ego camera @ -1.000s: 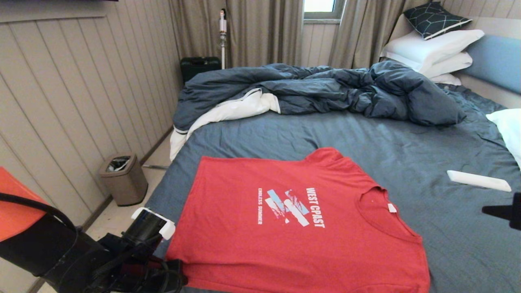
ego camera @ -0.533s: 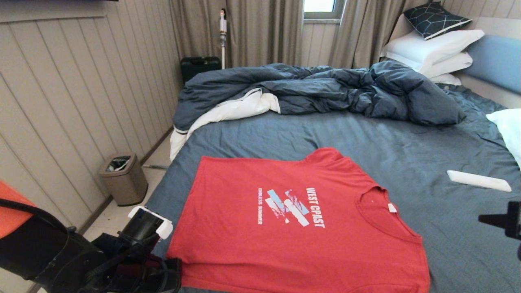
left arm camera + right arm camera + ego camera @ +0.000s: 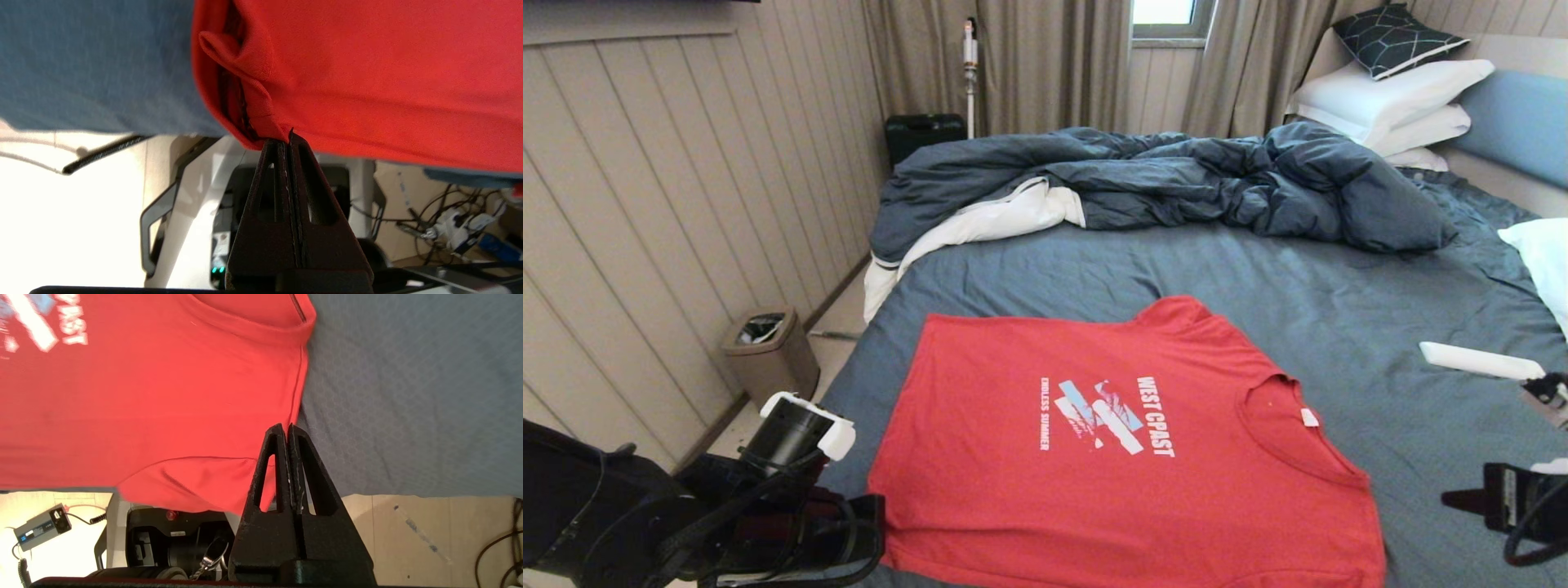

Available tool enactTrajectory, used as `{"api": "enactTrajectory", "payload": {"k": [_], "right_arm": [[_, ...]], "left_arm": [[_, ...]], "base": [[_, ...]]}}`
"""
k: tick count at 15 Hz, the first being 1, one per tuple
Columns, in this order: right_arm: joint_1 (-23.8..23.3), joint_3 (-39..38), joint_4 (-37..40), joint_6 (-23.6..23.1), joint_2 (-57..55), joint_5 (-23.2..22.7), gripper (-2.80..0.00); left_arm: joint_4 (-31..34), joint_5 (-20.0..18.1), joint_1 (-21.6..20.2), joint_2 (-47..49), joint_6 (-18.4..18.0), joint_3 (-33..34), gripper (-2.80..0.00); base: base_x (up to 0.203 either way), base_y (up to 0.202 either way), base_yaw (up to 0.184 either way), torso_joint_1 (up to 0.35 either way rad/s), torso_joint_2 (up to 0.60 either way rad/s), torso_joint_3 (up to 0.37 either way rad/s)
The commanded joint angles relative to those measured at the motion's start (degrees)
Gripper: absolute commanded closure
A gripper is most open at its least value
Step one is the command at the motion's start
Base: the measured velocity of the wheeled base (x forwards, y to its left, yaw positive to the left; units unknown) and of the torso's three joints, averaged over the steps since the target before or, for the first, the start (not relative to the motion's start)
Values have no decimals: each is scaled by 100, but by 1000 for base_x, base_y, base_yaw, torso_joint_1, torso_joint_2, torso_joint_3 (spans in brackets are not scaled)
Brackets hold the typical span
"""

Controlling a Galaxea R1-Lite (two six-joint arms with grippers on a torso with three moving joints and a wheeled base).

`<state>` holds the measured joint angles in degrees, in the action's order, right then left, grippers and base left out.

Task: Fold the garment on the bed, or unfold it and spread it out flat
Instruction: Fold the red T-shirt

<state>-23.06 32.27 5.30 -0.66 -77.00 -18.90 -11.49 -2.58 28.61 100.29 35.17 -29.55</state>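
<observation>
1. The left gripper (image 3: 288, 136) is hard to make out from the head view, buried among black cables and arm housing at the near left corner of the bed (image 3: 1045, 261); the left wrist view shows it plainly, both fingers pressed flat together with their tips at the hem corner of the garment (image 3: 1119, 449). A thin edge of red cloth seems pinched there, though the tips hide exactly how much
2. The right gripper (image 3: 284, 428) shows only as a dark wedge at the right edge of the head view, mostly cut off. From its own wrist view the fingers are shut tight with nothing between them, their tips just beside the shirt's sleeve seam, over the sheet
3. The garment lies spread front-up on the near part of the bed, collar toward the right, hem toward the left. Its nearest edge and near sleeve run out of the bottom of the head view; the right wrist view shows that sleeve drooping over the mattress edge
4. The slate-blue sheet is lightly creased. A rumpled dark duvet (image 3: 1176, 184) with a white underside is heaped across the far half, well apart from the shirt
5. White pillows (image 3: 1388, 98) and a dark patterned cushion (image 3: 1396, 37) are stacked by the headboard at far right; a white remote (image 3: 1478, 361) lies on the sheet near the right gripper
6. Panelled wall on the left, a small bin (image 3: 768, 351) on the floor beside it, beige curtains (image 3: 1054, 57) and a window behind
</observation>
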Motion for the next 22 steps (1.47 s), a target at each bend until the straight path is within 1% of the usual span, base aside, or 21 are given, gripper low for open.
{"api": "enactTrajectory", "payload": {"k": [1, 4, 5, 7, 9, 13, 19, 20, 22], "right_arm": [[7, -269, -263, -9, -417, -12, 0], [13, -570, -682, -36, -618, 1, 0], [13, -690, -741, -111, -614, -5, 0], [31, -928, -758, -291, -555, -24, 0], [71, -1148, -829, -318, -595, -26, 0], [41, -1364, -1595, -320, -983, -34, 0], [50, -1399, -1625, -297, -511, -34, 0], [48, -1416, -1664, -302, -447, -42, -280], [48, -1391, -1655, -259, -447, -43, -280]], "left_arm": [[40, 1, -8, -130, 25, -112, 0], [362, 2, -22, -300, 25, -382, 0], [439, 3, -22, -314, 32, -451, 0], [481, 20, -57, -343, 34, -516, 0], [484, 20, -101, -258, 30, -551, 0], [508, 20, -137, -203, 34, -622, 0], [508, 20, -144, -290, 32, -613, 0], [510, 20, -151, -306, 34, -596, 0], [510, 20, -154, -361, 35, -563, 0]], "base": [[0, 0, 0, 0, 0, 0], [0, 0, 0, 0, 0, 0], [0, 0, 0, 0, 0, 0], [0, 0, 0, 0, 0, 0], [0, 0, 0, 0, 0, 0], [0, 0, 0, 0, 0, 0], [0, 0, 0, 0, 0, 0], [0, 0, 0, 0, 0, 0], [0, 0, 0, 0, 0, 0]]}}
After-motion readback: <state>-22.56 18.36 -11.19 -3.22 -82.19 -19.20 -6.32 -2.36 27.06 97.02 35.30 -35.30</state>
